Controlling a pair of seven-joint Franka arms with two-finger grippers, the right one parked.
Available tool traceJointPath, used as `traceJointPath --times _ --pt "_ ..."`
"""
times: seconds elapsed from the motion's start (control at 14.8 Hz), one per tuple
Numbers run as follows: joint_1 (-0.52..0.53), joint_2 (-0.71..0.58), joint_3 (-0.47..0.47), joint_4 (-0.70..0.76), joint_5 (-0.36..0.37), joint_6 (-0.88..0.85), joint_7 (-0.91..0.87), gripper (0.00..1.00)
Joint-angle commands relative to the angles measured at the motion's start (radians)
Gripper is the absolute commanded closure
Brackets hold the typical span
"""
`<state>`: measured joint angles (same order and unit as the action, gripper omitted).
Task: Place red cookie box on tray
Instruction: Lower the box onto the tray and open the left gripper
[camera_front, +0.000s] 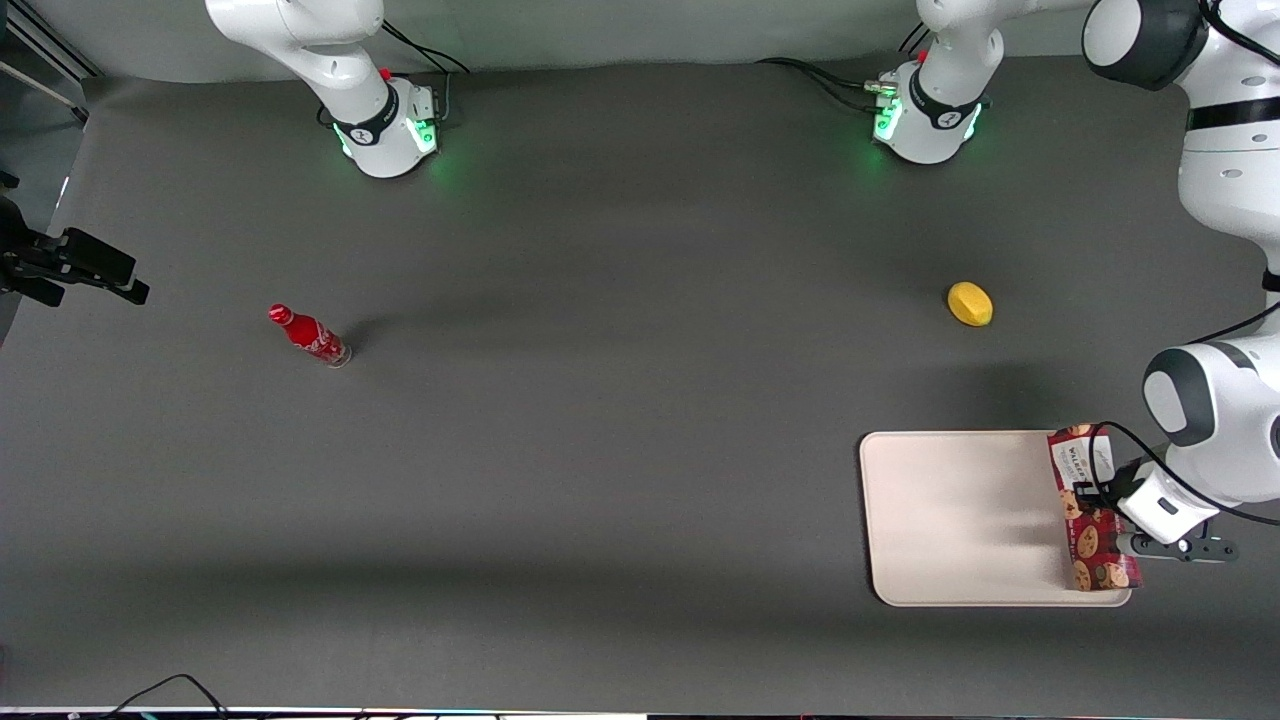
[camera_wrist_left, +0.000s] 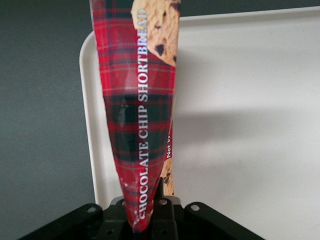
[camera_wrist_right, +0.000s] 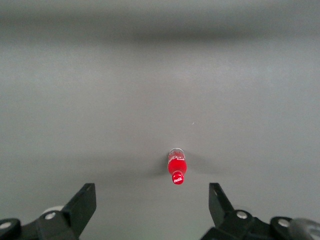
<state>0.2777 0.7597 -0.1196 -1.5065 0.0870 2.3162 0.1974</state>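
Lower right of front frame: left gripper (camera_front: 1092, 505) clenched on red cookie box (camera_front: 1088, 510), held over the cream tray (camera_front: 960, 520) along its edge; contact with tray unclear. Lemon (camera_front: 970, 303) above, red bottle (camera_front: 310, 336) mid-left

Hand (camera_front: 1092, 497) grips red cookie box (camera_front: 1090, 540) over tray (camera_front: 950, 520) edge

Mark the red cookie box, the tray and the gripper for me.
red cookie box (camera_wrist_left: 137, 115): left wrist view, plaid side panel.
tray (camera_front: 950, 520): front view, bare floor.
gripper (camera_front: 1090, 497): front view, jaws clamped on the box, over the tray's edge.
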Motion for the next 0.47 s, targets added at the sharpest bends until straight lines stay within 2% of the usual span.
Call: traceJointPath --times 0.0,0.07,0.14,0.41 --pt "0.001 0.01 0.001 0.025 0.004 0.0 0.0 0.41" --pt "0.0 0.009 0.001 0.025 0.004 0.0 -0.003 0.27" --pt "0.0 0.007 0.0 0.025 0.002 0.0 -0.003 0.0" --pt "-0.003 -0.017 -0.002 0.031 0.002 -0.029 -0.012 0.0"
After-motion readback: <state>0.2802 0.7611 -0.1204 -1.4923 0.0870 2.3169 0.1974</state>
